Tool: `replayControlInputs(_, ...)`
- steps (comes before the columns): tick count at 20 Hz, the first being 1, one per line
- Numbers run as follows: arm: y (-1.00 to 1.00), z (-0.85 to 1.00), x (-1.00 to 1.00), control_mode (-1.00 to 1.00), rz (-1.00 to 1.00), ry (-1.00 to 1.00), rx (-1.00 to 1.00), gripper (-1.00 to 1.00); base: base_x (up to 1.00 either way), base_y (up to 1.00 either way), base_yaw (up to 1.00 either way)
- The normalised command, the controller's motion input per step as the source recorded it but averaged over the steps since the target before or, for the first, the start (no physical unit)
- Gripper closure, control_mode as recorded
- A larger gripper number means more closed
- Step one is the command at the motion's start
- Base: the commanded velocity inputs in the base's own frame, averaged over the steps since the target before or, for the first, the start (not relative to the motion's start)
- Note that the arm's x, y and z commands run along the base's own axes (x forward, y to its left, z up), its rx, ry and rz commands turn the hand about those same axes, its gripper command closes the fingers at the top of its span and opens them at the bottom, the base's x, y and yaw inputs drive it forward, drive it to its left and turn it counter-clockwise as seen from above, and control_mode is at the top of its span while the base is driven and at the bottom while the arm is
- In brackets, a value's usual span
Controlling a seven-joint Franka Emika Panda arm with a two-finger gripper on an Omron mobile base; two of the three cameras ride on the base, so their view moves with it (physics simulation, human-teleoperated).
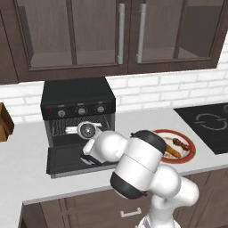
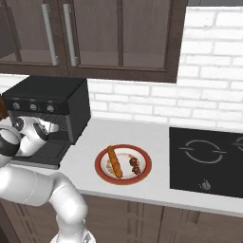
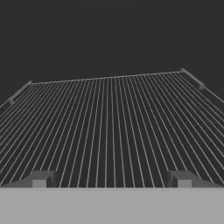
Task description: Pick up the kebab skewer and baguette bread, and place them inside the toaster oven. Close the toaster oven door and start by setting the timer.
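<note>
Our gripper (image 3: 111, 181) sits spread and empty over the oven rack (image 3: 109, 127); baguette (image 2: 114, 162) and skewer (image 2: 135, 166) wait on the plate (image 2: 102, 173) to the right of it.

There was one toaster oven (image 1: 78, 95) with three knobs (image 1: 81, 111), one red-rimmed plate (image 2: 101, 172) carrying one baguette bread (image 2: 114, 161) and one kebab skewer (image 2: 135, 165), and one cooktop (image 2: 209, 161).

The toaster oven (image 1: 78, 95) looked matt black, its wire rack (image 3: 109, 127) thin bright metal. The surface (image 1: 26, 169) was smooth pale grey; the cupboards (image 1: 89, 35) dark wood with brushed-metal handles (image 1: 120, 33).
</note>
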Motion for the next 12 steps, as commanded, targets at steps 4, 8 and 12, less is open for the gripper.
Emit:
replayControlInputs(4, 0.00, -0.23, -0.01, -1.00, 0.00, 0.11, 0.00, -1.00, 0.00, 0.00, 0.00)
replayControlInputs(8, 0.00, -0.51, -0.47, -1.00, 0.00, 0.09, 0.00, -1.00, 0.00, 0.00, 0.00)
replayControlInputs(12, 0.00, -0.71, -0.94, -1.00, 0.00, 0.10, 0.00, -1.00, 0.00, 0.00, 0.00)
